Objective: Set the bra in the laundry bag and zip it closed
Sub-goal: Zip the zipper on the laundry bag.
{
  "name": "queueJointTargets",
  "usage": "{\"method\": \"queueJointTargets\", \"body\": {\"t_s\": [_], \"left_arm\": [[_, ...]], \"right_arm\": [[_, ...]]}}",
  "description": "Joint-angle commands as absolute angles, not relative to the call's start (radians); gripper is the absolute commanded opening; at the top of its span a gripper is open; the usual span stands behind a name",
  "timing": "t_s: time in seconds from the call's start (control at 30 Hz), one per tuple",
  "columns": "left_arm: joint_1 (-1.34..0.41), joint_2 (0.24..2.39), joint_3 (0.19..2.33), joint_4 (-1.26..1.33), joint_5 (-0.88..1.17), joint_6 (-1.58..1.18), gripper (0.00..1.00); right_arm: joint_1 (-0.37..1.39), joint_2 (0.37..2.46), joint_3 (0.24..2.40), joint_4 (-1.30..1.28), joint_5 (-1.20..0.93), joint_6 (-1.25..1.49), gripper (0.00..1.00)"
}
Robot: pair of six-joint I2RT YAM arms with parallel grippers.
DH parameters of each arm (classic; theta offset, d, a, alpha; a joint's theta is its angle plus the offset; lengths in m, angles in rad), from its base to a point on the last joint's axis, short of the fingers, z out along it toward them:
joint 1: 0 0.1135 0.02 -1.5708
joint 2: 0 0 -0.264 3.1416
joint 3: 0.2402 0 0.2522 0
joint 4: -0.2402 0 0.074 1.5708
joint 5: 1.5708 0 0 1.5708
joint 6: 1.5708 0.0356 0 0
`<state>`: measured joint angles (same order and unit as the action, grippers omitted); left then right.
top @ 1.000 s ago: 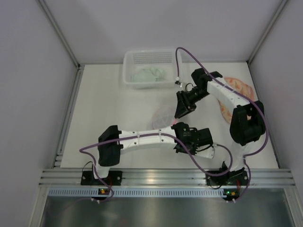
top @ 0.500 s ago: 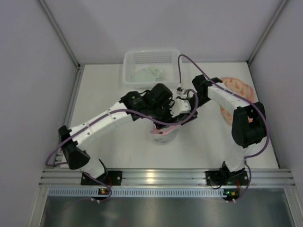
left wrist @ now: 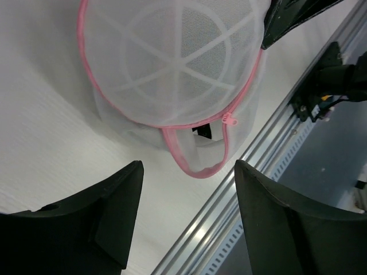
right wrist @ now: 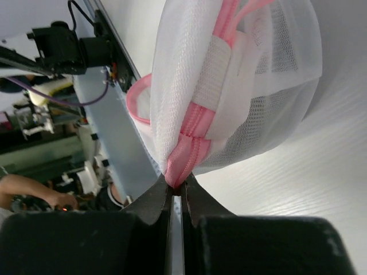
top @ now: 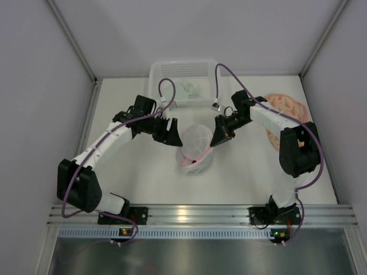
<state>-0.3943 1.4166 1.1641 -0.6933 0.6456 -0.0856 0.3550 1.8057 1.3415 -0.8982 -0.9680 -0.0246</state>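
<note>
The right gripper (right wrist: pixel 176 186) pinches the pink zipper edge (right wrist: pixel 192 143) of the laundry bag (top: pixel 196 143), while the left gripper (top: pixel 172 133), jaws apart and empty, hangs just left of it in the top view, facing the zipper pull (left wrist: pixel 229 119).

- Pale grey walls (top: pixel 195 28) are closing in the space on three sides.
- Slanting metal posts (top: pixel 71 40) are running up the two back corners.
- A white table (top: pixel 132 172) is spreading between the walls.
- A ribbed metal rail (top: pixel 195 215) is lying along the table's near edge, catching a glint of light.

No legible text, labels, brands, numbers or signs in any view.
</note>
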Motion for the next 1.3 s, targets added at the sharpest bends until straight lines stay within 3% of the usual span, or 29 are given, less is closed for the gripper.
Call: {"method": "queueJointTargets", "body": {"t_s": [0.0,0.57,1.0,1.27], "left_arm": [[-0.338,1.433,1.112,-0.490,0.833,-0.213,0.71],[-0.276,1.710,1.183,-0.243,1.020,-0.179,0.76],[-0.253,1.792,1.101,-0.129,1.216,-0.212,0.81],[-0.253,1.752,1.071,-0.129,1.275,-0.192,0.78]], "right_arm": [[0.348,1.766,1.339,-0.844,-1.000,-0.190,0.00],[0.364,1.766,1.400,-1.061,-1.095,-0.662,0.00],[0.422,1.763,1.431,-1.095,-1.078,-0.730,0.00],[0.437,1.775,1.468,-1.106,-1.075,-0.720,0.00]]}}
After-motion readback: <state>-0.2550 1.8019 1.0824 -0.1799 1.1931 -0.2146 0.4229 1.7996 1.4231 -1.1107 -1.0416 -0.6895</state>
